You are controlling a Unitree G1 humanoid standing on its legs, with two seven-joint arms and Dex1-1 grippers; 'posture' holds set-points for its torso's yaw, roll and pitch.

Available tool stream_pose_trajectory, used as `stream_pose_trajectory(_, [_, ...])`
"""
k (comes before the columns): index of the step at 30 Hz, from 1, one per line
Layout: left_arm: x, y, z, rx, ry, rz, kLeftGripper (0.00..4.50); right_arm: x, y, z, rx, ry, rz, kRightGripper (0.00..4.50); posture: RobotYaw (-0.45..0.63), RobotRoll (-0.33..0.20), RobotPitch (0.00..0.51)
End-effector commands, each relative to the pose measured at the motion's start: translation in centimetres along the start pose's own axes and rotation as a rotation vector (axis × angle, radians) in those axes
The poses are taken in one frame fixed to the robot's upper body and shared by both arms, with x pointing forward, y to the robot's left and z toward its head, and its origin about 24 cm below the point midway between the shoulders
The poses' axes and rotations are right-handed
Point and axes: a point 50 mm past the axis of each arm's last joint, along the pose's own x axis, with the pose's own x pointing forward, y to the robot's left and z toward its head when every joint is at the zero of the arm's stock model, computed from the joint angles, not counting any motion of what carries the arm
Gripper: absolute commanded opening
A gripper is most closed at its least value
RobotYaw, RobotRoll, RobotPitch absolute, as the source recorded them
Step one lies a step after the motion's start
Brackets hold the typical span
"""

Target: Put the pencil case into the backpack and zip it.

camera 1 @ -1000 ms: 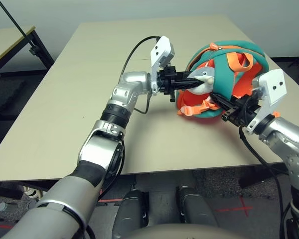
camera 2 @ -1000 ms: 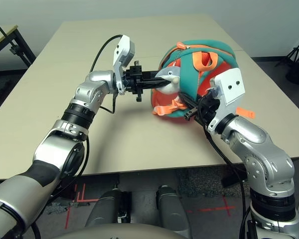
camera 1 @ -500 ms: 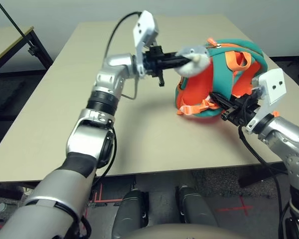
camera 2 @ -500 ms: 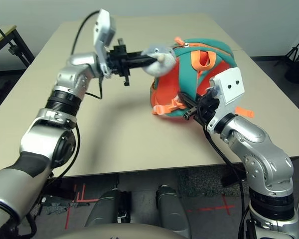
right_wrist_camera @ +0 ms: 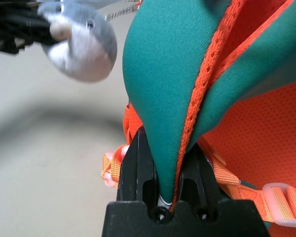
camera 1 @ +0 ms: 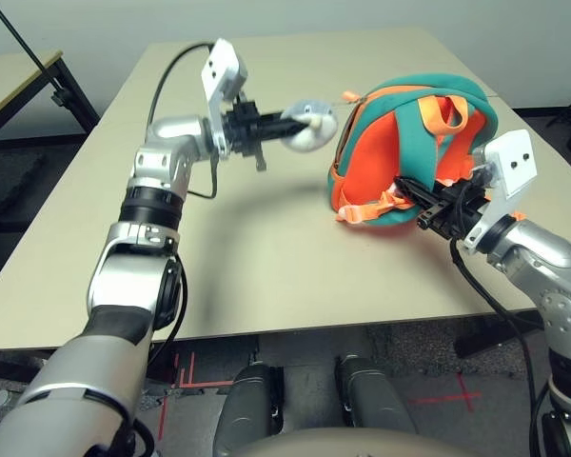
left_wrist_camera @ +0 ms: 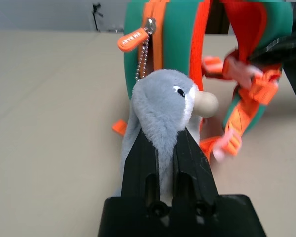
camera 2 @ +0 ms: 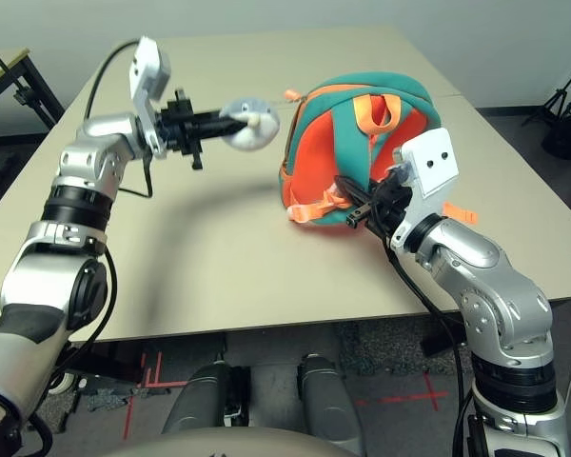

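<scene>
Two pinches: left jaws [left_wrist_camera: 163, 148] on plush charm [left_wrist_camera: 163, 106], right jaws [right_wrist_camera: 163, 163] on backpack [right_wrist_camera: 187, 74] edge.

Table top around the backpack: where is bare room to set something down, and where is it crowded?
The table lies bare along its near edge and on the side left of the left gripper. It is crowded where that gripper holds the plush charm beside the backpack, and where the right gripper clamps the bag's fabric.

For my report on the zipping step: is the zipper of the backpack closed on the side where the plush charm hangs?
Closed there: in the left wrist view the orange zipper on the backpack shows no gap. The rest cannot be seen.
</scene>
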Motion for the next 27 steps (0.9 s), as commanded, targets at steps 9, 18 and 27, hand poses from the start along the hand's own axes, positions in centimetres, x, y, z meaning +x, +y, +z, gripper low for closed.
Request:
stream_pose_trajectory(9, [-0.1, -2.0, -6.2, -0.123, 0.180, -0.015, 0.03, 0.5, 0.4, 0.1, 0.003, -0.014, 0.037, 0.15, -0.09, 0.000, 0.076])
stream_pose_trajectory(18, [-0.6, -1.8, -7.0, -0.143, 0.196, 0.024, 0.03, 0.7, 0.3, 0.1, 0.002, -0.012, 0.042, 0.15, -0.07, 0.000, 0.071])
stream_pose_trajectory(27, [-4.1, -1.0, -5.6, -0.167, 0.172, 0.088, 1.84, -0.5, -0.5, -0.3, -0.037, 0.103, 0.144, 1.18, -0.04, 0.000, 0.067])
